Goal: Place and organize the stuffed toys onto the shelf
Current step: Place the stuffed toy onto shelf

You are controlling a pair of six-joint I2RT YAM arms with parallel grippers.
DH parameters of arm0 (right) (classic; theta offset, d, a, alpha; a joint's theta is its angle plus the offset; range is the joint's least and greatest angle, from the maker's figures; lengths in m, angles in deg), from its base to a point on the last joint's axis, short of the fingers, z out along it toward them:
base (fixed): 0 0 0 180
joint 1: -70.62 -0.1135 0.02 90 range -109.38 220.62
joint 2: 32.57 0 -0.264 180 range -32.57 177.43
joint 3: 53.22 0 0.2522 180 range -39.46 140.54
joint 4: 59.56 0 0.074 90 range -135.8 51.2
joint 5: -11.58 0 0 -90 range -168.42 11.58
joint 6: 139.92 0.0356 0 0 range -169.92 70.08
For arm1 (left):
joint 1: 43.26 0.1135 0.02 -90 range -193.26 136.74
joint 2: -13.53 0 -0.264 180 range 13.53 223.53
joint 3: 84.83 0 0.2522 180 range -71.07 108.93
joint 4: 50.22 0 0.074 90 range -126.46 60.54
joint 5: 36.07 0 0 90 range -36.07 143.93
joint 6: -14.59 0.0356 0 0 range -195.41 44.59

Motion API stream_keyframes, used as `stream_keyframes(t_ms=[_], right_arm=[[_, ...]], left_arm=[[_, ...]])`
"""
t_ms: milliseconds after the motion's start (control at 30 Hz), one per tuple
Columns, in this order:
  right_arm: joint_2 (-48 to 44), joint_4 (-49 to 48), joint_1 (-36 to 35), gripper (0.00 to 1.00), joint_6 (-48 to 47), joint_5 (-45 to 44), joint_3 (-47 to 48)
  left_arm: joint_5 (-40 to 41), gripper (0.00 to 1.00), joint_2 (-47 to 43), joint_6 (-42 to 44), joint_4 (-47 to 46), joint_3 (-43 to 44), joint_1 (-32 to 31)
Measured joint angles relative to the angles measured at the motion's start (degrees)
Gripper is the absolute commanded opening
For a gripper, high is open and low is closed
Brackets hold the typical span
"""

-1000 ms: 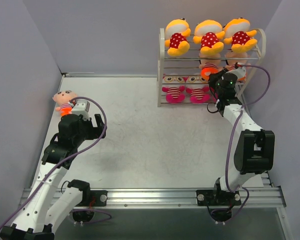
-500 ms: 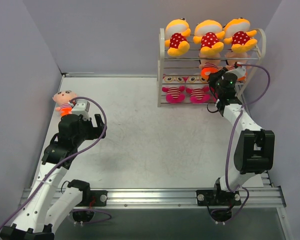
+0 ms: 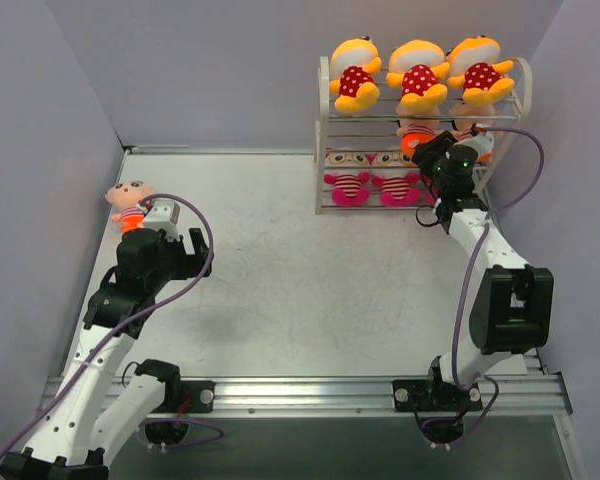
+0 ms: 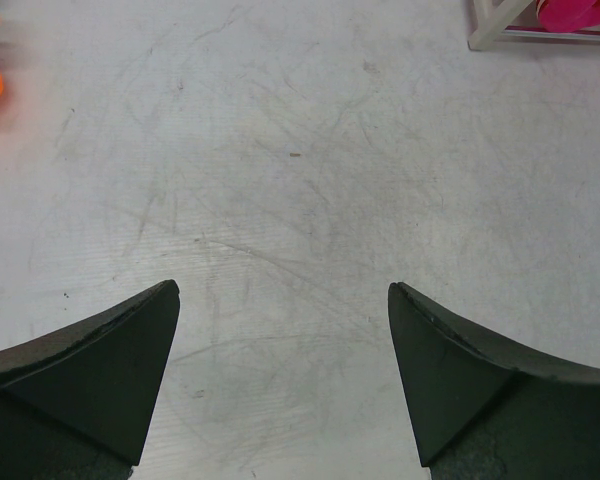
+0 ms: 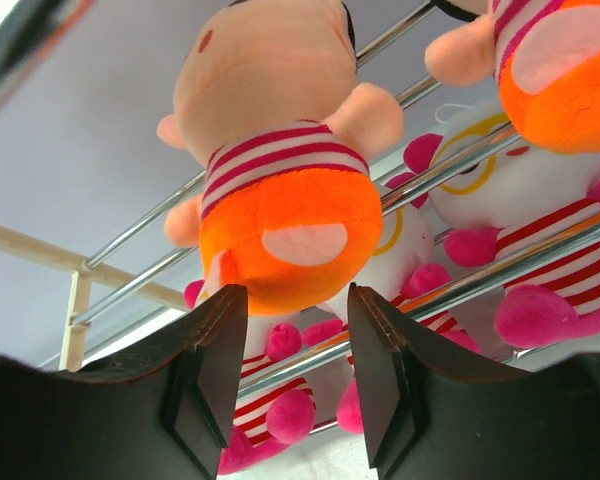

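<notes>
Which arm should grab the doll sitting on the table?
Left. The open left gripper is close beside the peach-faced doll on the table; the right gripper is far away at the shelf.

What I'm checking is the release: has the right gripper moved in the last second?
Yes, slightly: the right gripper has moved at the shelf, opening around the doll.

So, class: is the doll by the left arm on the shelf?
Off: the doll lies on the table, far from the shelf.
</notes>
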State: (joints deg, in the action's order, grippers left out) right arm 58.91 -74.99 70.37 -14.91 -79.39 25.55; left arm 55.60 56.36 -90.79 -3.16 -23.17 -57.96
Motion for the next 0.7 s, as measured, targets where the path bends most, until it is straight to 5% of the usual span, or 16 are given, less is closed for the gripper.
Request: stream_keyframes(t_ms=[700], right_arm=[[-19.3,17.2,0.2,0.79,-3.4,3.5,-3.0]], left_arm=[[0.0,0.94,-0.7,0.0,0.0,0.0,0.0]])
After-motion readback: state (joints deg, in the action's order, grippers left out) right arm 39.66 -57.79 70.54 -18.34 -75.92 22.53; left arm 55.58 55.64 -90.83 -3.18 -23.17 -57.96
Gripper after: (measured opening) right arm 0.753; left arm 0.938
